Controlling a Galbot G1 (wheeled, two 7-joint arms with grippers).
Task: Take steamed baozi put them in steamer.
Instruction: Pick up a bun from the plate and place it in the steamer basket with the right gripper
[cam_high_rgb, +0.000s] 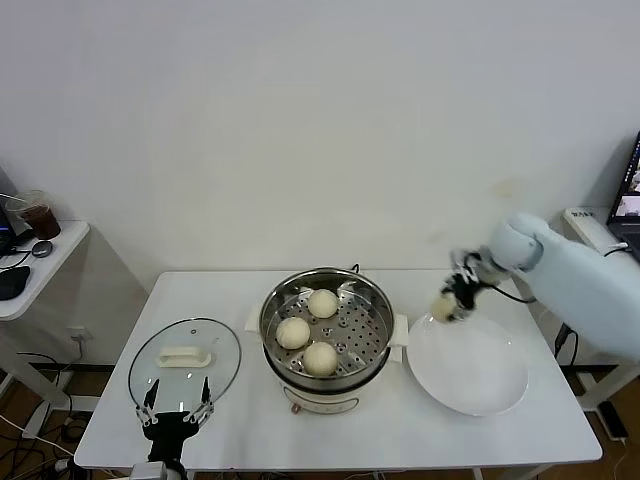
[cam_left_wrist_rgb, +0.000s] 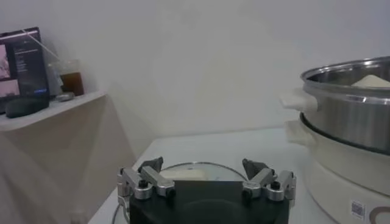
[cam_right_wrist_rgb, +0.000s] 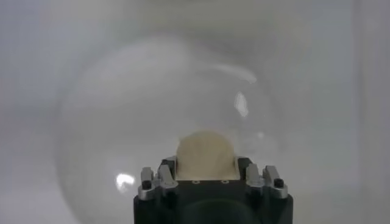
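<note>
Right gripper (cam_high_rgb: 452, 302) clamped on the last steamed baozi (cam_high_rgb: 443, 308), lifted clear above the left rim of the white plate (cam_high_rgb: 470, 385). Fingers closed only as far as the soft dough allows, probably so the bun keeps its shape; seen in the right wrist view as a pale rounded dome (cam_right_wrist_rgb: 205, 155) seated between the jaws, with the plate's glossy curve just below. Steamer (cam_high_rgb: 366, 330) off to the gripper's left, near but apart, its floor open on the near-right side, likely the spot reserved for this bun. Three other baozi (cam_high_rgb: 307, 333) already resting inside on the perforated metal.

Left gripper (cam_high_rgb: 177, 408) parked well away at the table's front edge, jaws spread wide and holding nothing, just short of the glass lid (cam_high_rgb: 185, 357), perhaps waiting to cover the pot.

Buns: matte, smooth, cream-white, round. Steamer: shiny stainless basket dotted with holes, set in a cream pot base. Plate: flat, slick, white. Lid: clear round glass with a white handle.
</note>
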